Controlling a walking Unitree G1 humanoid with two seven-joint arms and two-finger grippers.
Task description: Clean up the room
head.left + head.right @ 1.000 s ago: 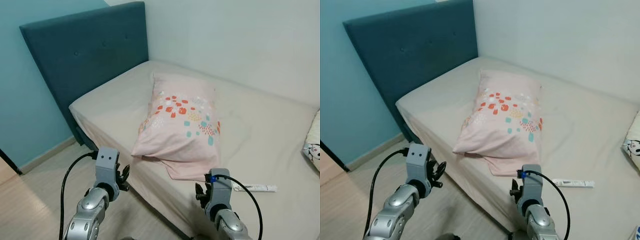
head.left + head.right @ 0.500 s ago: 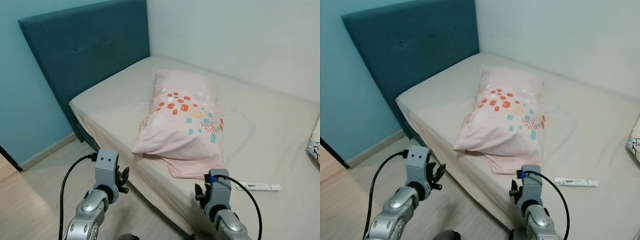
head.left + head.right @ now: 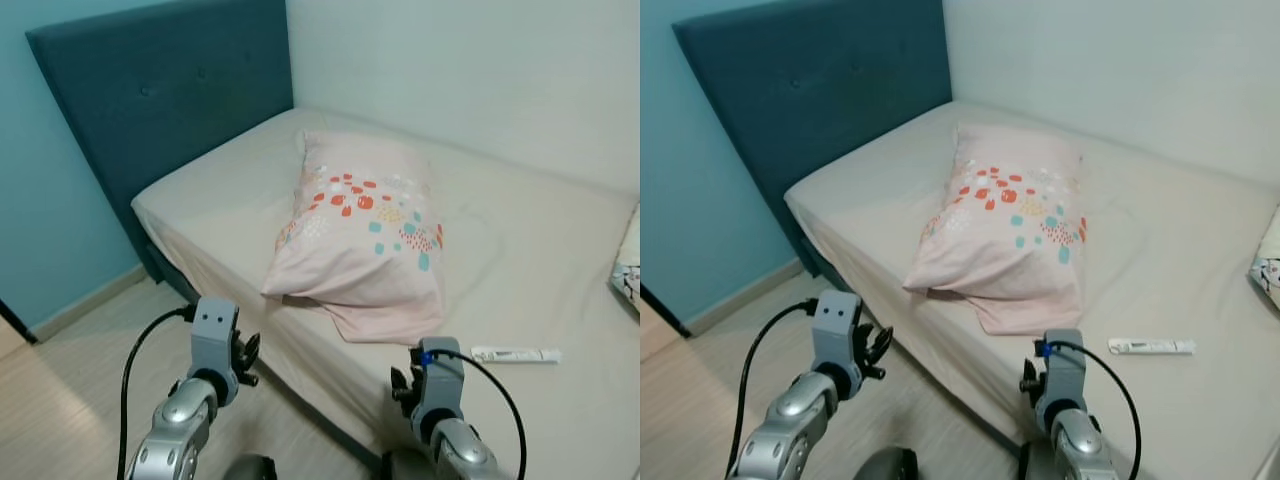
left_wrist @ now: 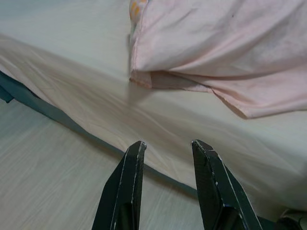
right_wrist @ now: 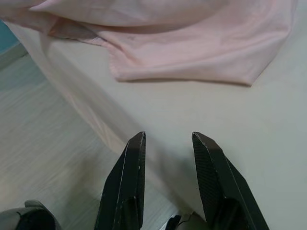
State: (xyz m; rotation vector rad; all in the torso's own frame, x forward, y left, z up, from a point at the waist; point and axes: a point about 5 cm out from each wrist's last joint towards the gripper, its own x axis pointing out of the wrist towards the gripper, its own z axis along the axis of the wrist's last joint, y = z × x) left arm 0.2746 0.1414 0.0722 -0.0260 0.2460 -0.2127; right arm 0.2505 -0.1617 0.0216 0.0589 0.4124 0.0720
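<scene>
A pink pillow (image 3: pixel 365 228) with red and teal spots lies askew in the middle of the beige bed (image 3: pixel 220 205), its open end near the bed's front edge. A small white tube (image 3: pixel 515 354) lies on the sheet to the right of it. My left gripper (image 4: pixel 165 146) is open, held low over the floor beside the bed's edge and pointing at the pillow's corner (image 4: pixel 144 79). My right gripper (image 5: pixel 165 139) is open too, held just short of the bed's edge below the pillowcase's loose end (image 5: pixel 192 62). Nothing is between either pair of fingers.
A dark teal headboard (image 3: pixel 160 110) stands against the blue wall on the left; a white wall runs behind the bed. A second patterned pillow (image 3: pixel 628 265) pokes in at the right edge. Pale wood floor (image 3: pixel 70 400) lies left of the bed.
The whole picture has shifted a little, so the camera has moved; the bed and pillow sit slightly higher and closer. Both arms have moved a little lower and nothing on the bed has moved.
</scene>
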